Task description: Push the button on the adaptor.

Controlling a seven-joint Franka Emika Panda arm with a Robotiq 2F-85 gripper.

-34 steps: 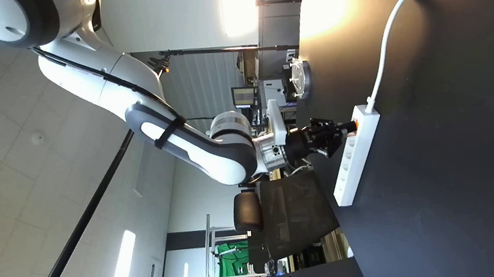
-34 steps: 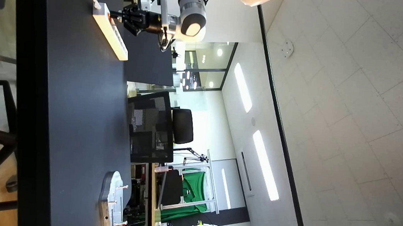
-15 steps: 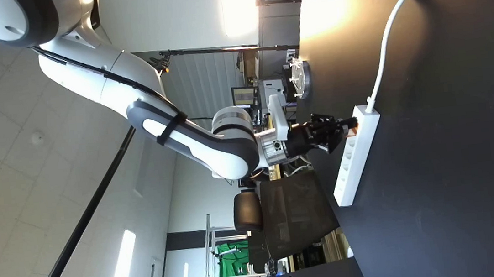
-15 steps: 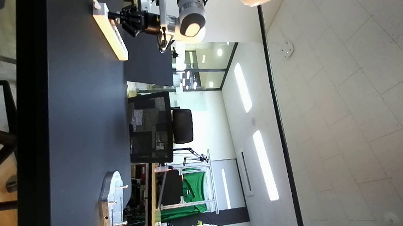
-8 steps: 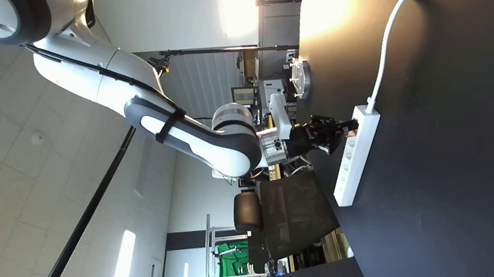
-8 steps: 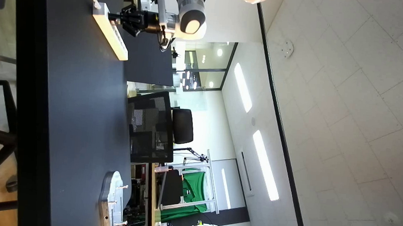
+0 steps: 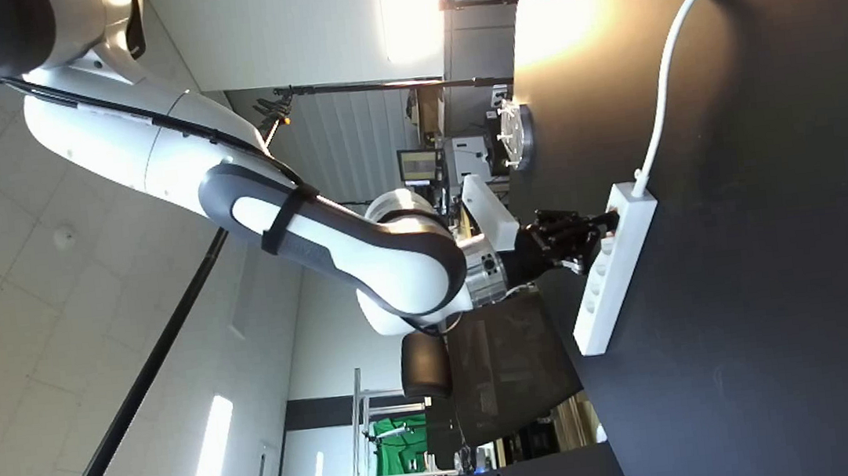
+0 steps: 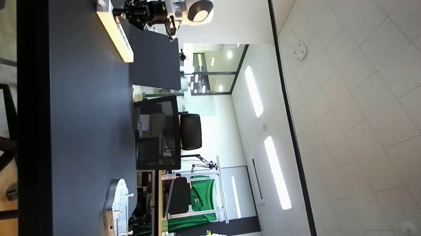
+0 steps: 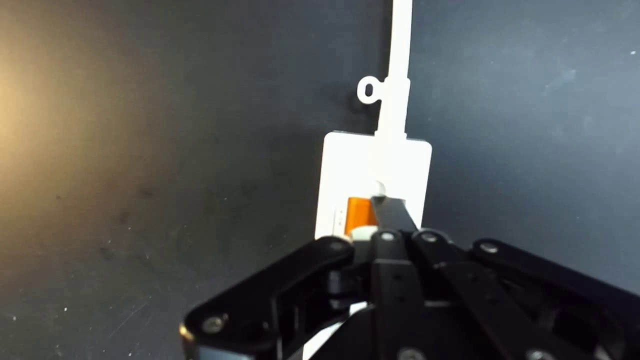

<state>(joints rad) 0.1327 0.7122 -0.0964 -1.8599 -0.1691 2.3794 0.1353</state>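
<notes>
Closed tool (image 9: 388, 202) tilted further, at orange button (image 9: 358, 215), white adaptor (image 7: 617, 271) nudged

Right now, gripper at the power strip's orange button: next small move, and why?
Probably a short push down toward the strip: in the wrist view the shut gripper covers part of the orange button, and in both exterior views it reaches the socket side of the white power strip. I can't tell whether the button is already pressed in.
</notes>
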